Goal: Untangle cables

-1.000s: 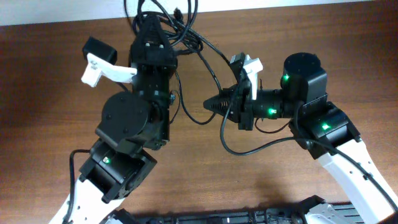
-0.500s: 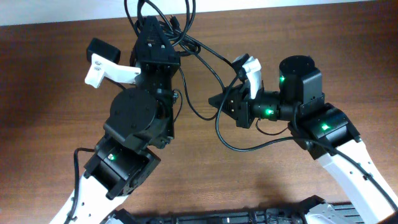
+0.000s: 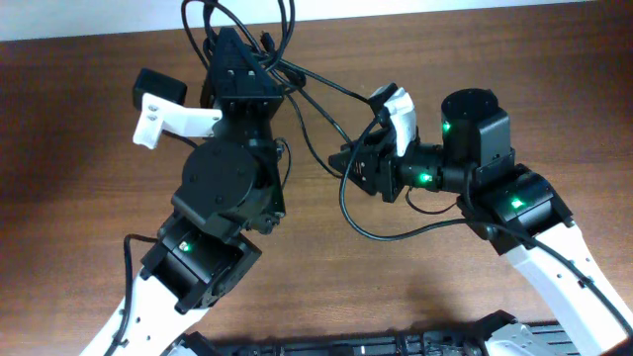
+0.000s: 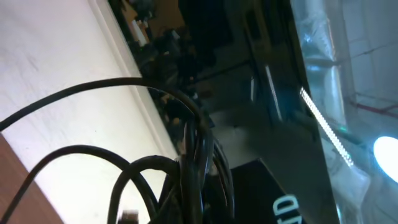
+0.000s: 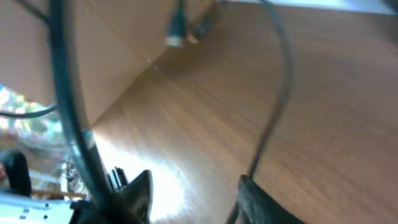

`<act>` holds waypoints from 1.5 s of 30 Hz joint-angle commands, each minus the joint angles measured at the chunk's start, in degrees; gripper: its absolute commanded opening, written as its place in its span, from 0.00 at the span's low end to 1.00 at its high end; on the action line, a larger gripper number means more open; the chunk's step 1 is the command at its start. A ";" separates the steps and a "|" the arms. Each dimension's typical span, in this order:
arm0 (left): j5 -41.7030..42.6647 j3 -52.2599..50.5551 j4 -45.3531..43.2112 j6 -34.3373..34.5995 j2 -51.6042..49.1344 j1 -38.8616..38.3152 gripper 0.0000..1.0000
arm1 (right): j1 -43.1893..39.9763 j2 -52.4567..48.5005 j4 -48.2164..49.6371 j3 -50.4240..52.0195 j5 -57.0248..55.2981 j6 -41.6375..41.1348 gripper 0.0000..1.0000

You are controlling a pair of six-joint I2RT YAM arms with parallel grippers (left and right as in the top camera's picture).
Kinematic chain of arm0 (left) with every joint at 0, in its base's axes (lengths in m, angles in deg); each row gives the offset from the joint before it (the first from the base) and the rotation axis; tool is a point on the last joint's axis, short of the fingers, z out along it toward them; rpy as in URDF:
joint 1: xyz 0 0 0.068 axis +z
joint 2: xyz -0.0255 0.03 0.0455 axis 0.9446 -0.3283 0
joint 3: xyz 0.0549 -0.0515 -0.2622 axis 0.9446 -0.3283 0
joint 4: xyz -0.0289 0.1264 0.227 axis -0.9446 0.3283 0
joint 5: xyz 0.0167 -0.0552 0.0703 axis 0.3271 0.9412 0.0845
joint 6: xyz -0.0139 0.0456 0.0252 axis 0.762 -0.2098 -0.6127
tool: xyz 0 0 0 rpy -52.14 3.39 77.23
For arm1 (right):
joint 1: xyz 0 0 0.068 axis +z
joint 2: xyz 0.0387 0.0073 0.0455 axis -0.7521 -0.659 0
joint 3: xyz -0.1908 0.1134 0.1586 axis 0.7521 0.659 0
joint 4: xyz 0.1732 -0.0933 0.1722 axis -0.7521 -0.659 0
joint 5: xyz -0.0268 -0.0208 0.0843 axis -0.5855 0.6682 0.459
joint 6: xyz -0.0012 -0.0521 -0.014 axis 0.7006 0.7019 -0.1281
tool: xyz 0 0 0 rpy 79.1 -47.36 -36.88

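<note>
Several black cables (image 3: 242,22) loop in a tangle at the table's far edge. My left gripper (image 3: 227,44) is shut on that bundle, which fills the left wrist view as thick dark cords (image 4: 194,163). One cable (image 3: 326,89) runs from the bundle toward my right gripper (image 3: 343,165). In the right wrist view my right gripper (image 5: 193,196) stands open over bare wood. One cord (image 5: 68,112) passes outside its left finger, and another (image 5: 278,106) ends at its right finger. A small plug (image 5: 176,28) hangs further off.
The brown wooden table (image 3: 79,178) ends at a white strip (image 3: 445,8) along the far side. A dark object (image 3: 425,344) lies along the near edge between the two arm bases.
My right gripper has opened and let go of the cable it pinched. The left gripper has drawn the bundle slightly left.
</note>
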 commanded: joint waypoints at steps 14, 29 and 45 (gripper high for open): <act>-2.82 1.44 -0.94 -1.84 2.16 1.60 0.00 | -0.96 0.04 0.48 0.59 -4.48 0.70 0.95; 12.90 1.44 1.29 -10.23 2.16 1.60 0.00 | -1.05 0.07 1.97 0.55 -9.42 0.63 0.95; 35.32 1.44 21.62 -57.20 2.19 1.60 0.00 | -1.09 8.02 2.93 0.52 -26.14 0.48 0.95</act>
